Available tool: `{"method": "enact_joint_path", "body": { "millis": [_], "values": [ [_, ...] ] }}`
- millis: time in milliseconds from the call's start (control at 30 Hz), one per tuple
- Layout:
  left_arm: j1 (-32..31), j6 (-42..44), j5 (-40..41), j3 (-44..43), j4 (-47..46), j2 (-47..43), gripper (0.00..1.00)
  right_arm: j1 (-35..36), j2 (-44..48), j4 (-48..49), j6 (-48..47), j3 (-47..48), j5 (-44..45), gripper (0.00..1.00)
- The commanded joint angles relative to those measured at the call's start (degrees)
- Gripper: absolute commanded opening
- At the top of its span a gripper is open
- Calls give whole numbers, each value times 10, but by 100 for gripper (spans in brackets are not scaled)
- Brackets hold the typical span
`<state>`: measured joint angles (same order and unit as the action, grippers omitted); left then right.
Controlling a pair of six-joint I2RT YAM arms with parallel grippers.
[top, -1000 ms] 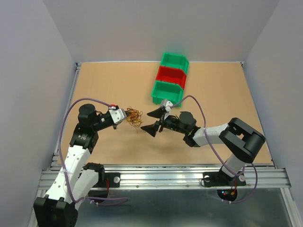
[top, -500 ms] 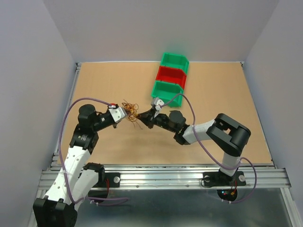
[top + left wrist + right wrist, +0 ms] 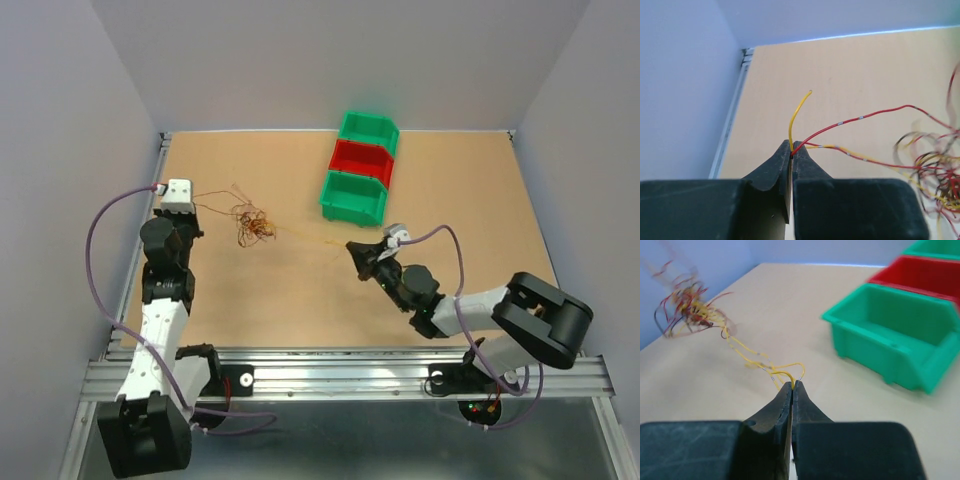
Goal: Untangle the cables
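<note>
Now: left end effector (image 3: 791, 156) clamped on red and yellow cables (image 3: 860, 118); right end effector (image 3: 792, 386) clamped on yellow strand (image 3: 760, 365). I'd draw apart slowly, steady tension, watching tangle (image 3: 255, 222).

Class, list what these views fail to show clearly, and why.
Left wrist view: the cable tangle runs off the right edge and is blurred.
Right wrist view: that tangle is out of focus; strands uncountable.
Top view: the strand to the right gripper is too thin to trace.
Right wrist view: the red bin is cut by the edge.
</note>
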<state>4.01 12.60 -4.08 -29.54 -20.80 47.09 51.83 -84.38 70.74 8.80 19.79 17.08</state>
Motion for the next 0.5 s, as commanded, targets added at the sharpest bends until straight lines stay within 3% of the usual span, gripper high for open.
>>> {"method": "enact_joint_path", "body": {
  "millis": [0, 167, 367, 433, 467],
  "values": [
    [80, -71, -14, -61, -51, 48, 0, -2, 110, 12, 44, -79, 278, 1],
    [116, -65, -169, -61, -54, 75, 0, -2, 262, -41, 32, -128, 287, 1],
    [115, -57, -177, -45, -69, 50, 0, -2, 309, -83, 40, -136, 277, 1],
    [115, -48, -217, -38, -71, 44, 0, -3, 303, -89, 34, -129, 265, 3],
    [115, -43, -292, -36, -72, 38, 0, -2, 298, -101, 19, -122, 246, 10]
  ]
}}
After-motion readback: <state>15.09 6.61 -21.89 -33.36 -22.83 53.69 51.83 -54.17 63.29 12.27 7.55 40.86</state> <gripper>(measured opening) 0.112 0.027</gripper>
